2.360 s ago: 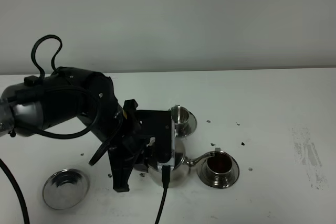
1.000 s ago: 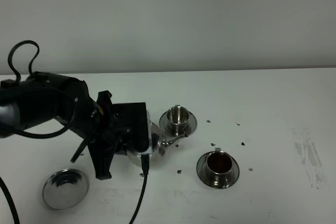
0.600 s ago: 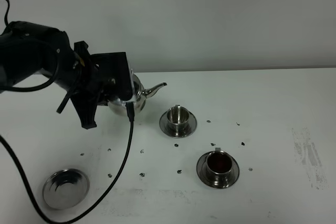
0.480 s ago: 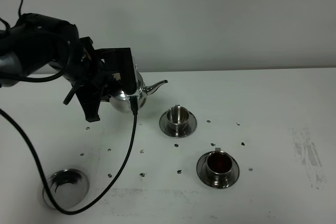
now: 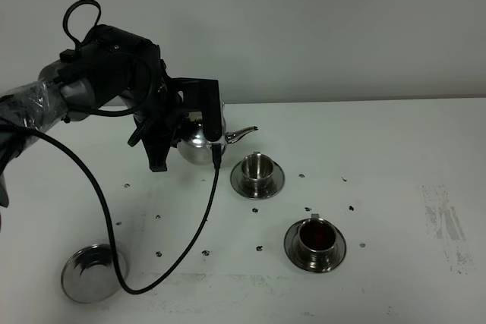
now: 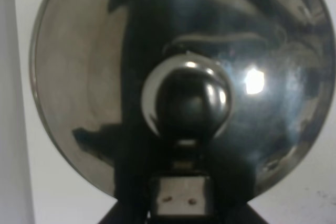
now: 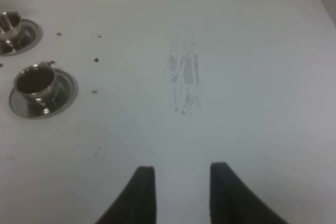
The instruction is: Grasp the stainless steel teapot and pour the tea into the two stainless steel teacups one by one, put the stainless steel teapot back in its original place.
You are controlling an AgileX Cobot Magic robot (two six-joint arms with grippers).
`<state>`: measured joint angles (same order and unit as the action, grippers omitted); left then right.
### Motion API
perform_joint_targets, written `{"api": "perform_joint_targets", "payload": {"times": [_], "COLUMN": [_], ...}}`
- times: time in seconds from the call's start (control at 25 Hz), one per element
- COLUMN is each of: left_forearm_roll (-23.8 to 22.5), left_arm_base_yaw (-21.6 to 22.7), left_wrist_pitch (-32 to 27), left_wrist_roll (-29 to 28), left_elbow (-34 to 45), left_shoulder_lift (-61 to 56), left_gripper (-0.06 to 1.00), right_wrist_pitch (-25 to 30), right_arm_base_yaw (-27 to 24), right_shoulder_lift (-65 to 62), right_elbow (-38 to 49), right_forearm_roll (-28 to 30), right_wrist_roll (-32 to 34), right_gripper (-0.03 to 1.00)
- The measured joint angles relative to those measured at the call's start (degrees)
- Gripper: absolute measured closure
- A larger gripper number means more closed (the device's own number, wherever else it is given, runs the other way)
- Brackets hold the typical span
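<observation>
Teapot (image 5: 199,140) shifted right, gripped in left claw (image 5: 190,123)

1. Handle and rear of stainless steel teapot (image 5: 199,140) hidden behind left gripper (image 5: 182,123) in exterior high view; only belly and spout showing.
2. Teapot cut off by frame edges in left wrist view, lid knob (image 6: 186,98) blurred, spout out of sight.
3. Far teacup (image 7: 9,24) cropped at right wrist view's edge.
4. Right gripper (image 7: 178,190) fingertips alone visible, body out of frame.
5. Dark specks (image 5: 206,219) on table (image 5: 395,157) too small to identify.
</observation>
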<state>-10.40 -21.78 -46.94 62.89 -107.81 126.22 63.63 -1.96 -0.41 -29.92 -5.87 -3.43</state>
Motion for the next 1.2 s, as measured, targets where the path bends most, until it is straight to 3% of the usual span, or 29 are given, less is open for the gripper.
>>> {"api": "perform_joint_targets", "payload": {"times": [0.48,0.76,1.0,1.2], "left_forearm_roll": [-12.2,-14.2,-19.1,-20.1], "left_arm_base_yaw": [-2.3,-2.6,-3.9,-4.9], "left_wrist_pitch": [-0.7,-1.4,-0.3,1.1], "left_wrist_roll": [0.9,3.5,2.6,2.2], "left_elbow": [0.0,-0.1,-0.7,-0.7], "left_shoulder_lift": [0.4,1.2,2.4,3.7], "left_gripper": [0.74,0.74,0.74,0.74], "right_wrist_pitch": [0.0,0.0,0.0,0.0], "right_arm_base_yaw": [0.0,0.0,0.0,0.0], "right_shoulder_lift": [0.0,0.0,0.0,0.0], "right_elbow": [0.0,0.0,0.0,0.0], "right_forearm_roll": [0.0,0.0,0.0,0.0], "right_wrist_roll": [0.0,0.0,0.0,0.0], "right_gripper": [0.73,0.73,0.73,0.73]}}
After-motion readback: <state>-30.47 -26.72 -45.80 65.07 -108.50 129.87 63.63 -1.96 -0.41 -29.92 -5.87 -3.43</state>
